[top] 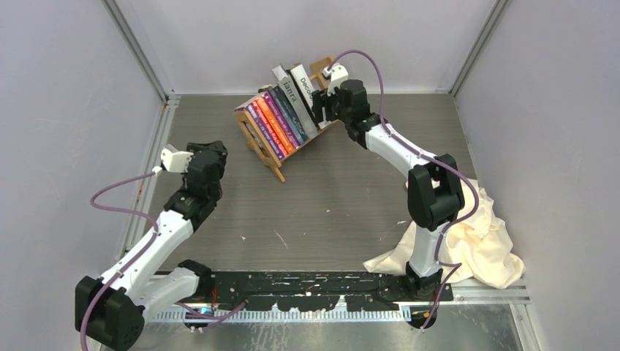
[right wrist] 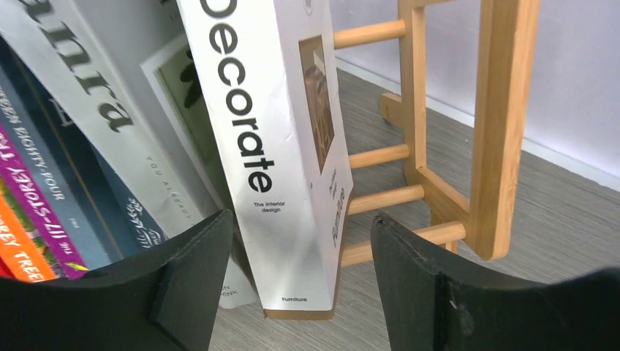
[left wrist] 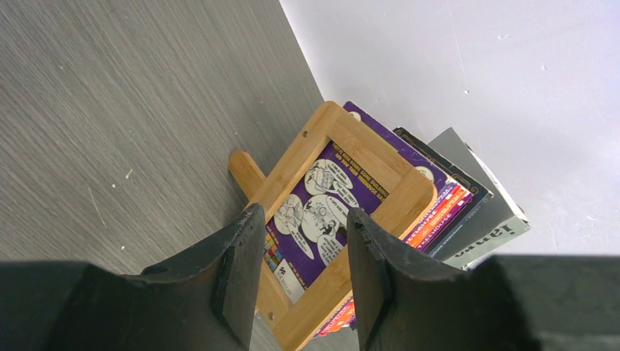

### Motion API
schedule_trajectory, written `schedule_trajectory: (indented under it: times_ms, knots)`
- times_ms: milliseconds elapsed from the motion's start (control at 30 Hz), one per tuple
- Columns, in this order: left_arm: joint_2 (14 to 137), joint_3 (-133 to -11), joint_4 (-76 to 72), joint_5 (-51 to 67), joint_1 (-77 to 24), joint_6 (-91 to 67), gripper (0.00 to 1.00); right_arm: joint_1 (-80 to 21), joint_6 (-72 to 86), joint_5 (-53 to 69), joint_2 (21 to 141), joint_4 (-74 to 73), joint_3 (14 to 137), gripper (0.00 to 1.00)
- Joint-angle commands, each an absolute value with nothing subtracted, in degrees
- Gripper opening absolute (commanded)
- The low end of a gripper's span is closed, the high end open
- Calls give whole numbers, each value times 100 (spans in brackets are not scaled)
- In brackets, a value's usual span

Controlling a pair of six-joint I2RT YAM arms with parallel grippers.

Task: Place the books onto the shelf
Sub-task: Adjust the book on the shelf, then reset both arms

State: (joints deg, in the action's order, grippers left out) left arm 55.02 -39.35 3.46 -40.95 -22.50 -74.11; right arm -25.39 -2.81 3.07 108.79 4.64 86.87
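Your books (top: 281,117) stand in a leaning row on the shelf (right wrist: 504,124), straight ahead of the right gripper (right wrist: 300,227). The white book (right wrist: 270,146) at the end of the row stands between that gripper's fingers (right wrist: 197,270), tilted toward the grey book (right wrist: 95,110) on the gripper's left. The jaws are spread wider than the book, so you are not pinching it. A gap shows on the right-hand finger's side. The left-hand finger sits just beside the spine, and you cannot tell whether it touches. To the gripper's right, past the white book, bare rungs run to the shelf's wooden end frame.

Your left gripper (left wrist: 305,219) hangs above the table (top: 329,212), well apart from the shelf, looking at its other end. A purple book (left wrist: 322,212) shows through the frame ahead of its tips. Its fingers stand partly spread with nothing between them.

A cream cloth (top: 482,241) lies crumpled by the right arm's base, well behind the right gripper.
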Motion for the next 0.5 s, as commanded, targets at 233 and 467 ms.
schedule_trajectory:
  times_ms: [233,467]
  knots:
    - [5788,-4479,592,-4350,-2268,-7455,46,-2557,261,46,9965,656,8689,74]
    - [5881,-4572,588,-4302,-2268,-7348,46,-2494,344,-698,9747,197,8682,77]
